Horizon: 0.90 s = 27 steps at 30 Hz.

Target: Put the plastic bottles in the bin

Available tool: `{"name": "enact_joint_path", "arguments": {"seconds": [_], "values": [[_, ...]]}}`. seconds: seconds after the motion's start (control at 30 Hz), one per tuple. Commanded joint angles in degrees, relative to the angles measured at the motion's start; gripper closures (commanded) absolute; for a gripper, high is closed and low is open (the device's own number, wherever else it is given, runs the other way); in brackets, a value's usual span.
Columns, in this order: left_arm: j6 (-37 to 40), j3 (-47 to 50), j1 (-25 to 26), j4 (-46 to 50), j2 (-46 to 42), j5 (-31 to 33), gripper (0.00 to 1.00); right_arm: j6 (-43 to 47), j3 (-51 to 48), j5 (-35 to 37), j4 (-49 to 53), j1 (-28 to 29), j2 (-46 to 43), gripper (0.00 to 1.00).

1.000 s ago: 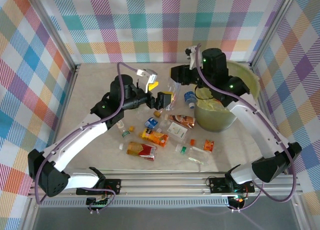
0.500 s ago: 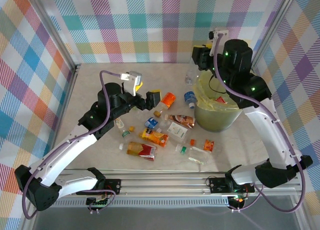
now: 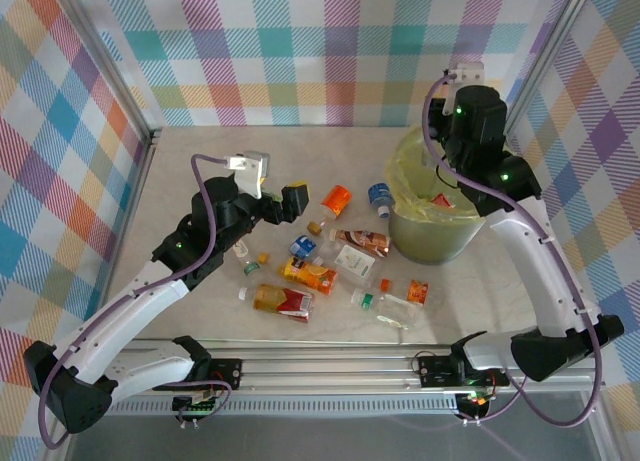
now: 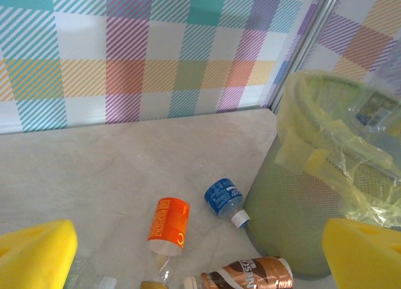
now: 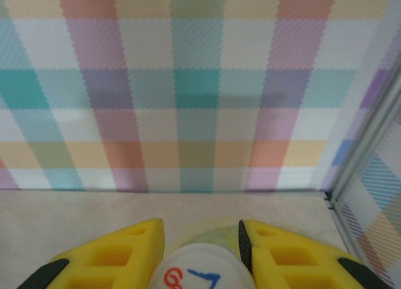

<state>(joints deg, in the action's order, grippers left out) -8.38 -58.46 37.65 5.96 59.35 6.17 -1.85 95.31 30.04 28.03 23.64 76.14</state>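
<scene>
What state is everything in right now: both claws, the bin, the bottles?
left gripper: open, empty.
right gripper: shut on the held bottle.
held bottle: gripped, raised.
bin: upright, bag-lined, bottles inside.
orange bottle: lying on its side.
blue bottle: lying near the bin, capped.

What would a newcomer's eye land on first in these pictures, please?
The bright checked walls stand out first, then the plastic bottles strewn across the middle of the table. At the far right stands the bin with its yellow-green liner, and the right end effector hangs above it gripping a white-topped bottle.
</scene>
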Motion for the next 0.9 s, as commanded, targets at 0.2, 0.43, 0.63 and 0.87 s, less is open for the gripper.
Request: {"name": "enact_joint_path", "arguments": {"seconds": [0.2,0.43,0.63,0.87], "values": [[-0.93,0.67,0.61,0.55,-1.04,2.66,0.0,0.95,-13.31,5.11,-10.26,-1.62,-4.01,1.0],[-1.11,0.99,0.67,0.55,-0.8,3.38,0.0,0.52,-20.02,5.98,-13.57,-2.08,-4.51,1.0],[-1.2,1.15,0.67,0.55,-0.67,4.02,0.0,-1.19,-23.68,6.08,-14.45,-3.15,-3.73,1.0],[-1.72,0.93,0.66,0.13,0.54,3.72,0.0,-3.79,-26.41,5.9,-14.83,-4.27,-1.58,0.95]]}}
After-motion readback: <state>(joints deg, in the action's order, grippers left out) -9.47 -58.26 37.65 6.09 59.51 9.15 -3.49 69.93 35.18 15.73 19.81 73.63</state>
